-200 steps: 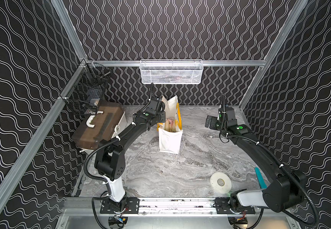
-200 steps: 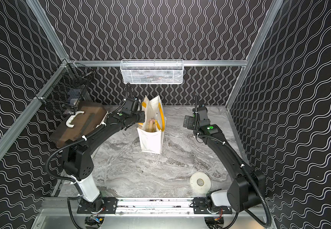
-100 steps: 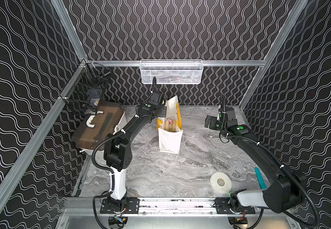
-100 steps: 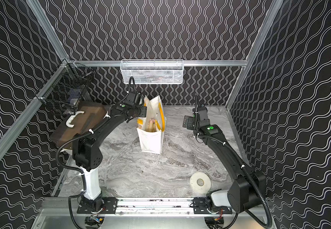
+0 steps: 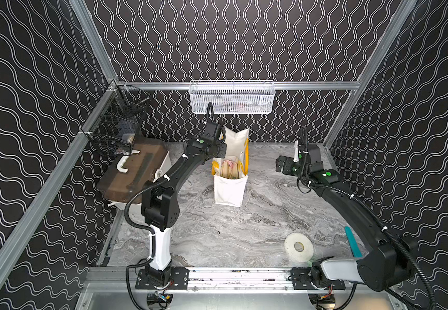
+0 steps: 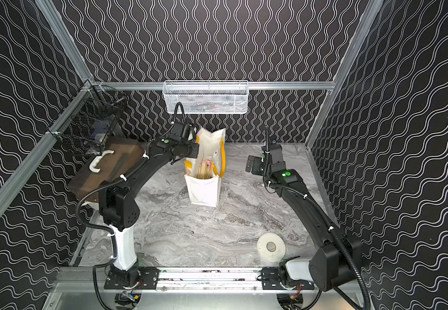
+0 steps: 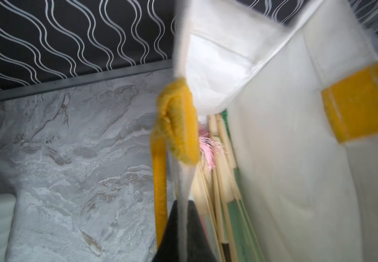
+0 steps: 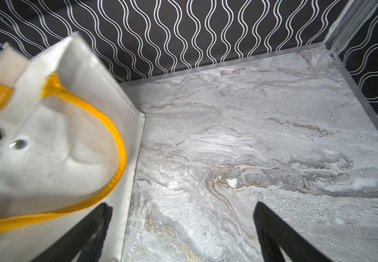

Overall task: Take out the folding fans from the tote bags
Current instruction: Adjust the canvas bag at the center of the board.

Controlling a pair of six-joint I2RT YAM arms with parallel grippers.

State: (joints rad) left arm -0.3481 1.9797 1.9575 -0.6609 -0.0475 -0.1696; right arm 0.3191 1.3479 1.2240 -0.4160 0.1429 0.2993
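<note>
The left gripper (image 7: 182, 208) has just snapped from part-open to clenched, and what it grasps is the white fabric of the tote bag (image 5: 229, 188). In the left wrist view its black fingers (image 7: 194, 231) sit on either side of the bag's side wall, close under the rim, with the yellow handle (image 7: 179, 127) hanging just beyond the fingertips. Over the same second that arm has moved only slightly, staying at the bag's mouth. The right arm has not shifted. The right gripper (image 8: 182, 204) stays released with its jaws spread wide over bare marble tabletop (image 8: 251, 136), and the tote stands off to the outside of one finger, not between the two. The folding fans (image 7: 219, 181) are all still in the bag, upright on the inner side of the pinched wall, just past the left jaws, bamboo ribs and a pink tassel (image 7: 207, 147) showing. Both top views show none on the table. The bag stands where it stood. This grip most likely pins the soft wall and keeps the mouth open, so the free right jaws can reach down for a first fan; extraction itself has not begun.
</note>
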